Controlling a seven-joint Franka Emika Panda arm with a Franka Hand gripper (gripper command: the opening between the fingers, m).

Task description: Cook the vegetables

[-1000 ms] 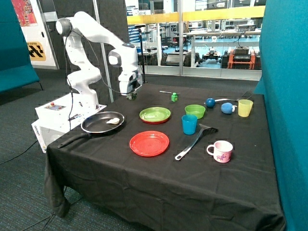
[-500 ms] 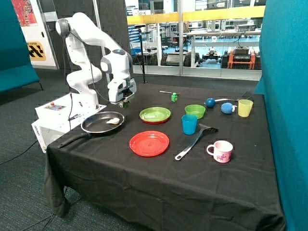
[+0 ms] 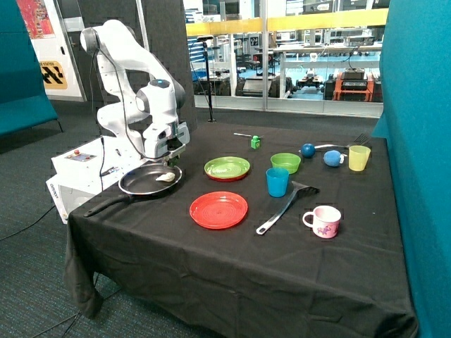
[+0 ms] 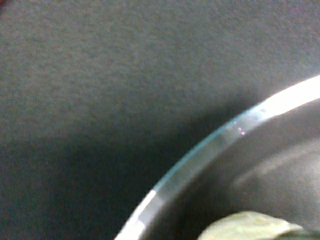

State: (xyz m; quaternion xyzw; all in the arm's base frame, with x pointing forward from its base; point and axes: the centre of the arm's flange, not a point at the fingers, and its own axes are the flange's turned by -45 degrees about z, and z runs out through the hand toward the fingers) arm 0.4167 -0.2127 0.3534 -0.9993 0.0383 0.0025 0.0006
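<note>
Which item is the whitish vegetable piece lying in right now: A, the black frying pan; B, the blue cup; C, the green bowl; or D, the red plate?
A: the whitish vegetable piece lies inside the black frying pan at the table's corner, with the gripper just above the pan's far rim.

Blurred wrist view, bright background windows

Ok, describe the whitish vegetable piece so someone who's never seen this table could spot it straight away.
Find the black frying pan at the table corner nearest the robot's base, right under the gripper. The whitish vegetable piece lies inside it near the rim. It is a small cream elongated lump, the only pale thing in the dark pan.
</note>
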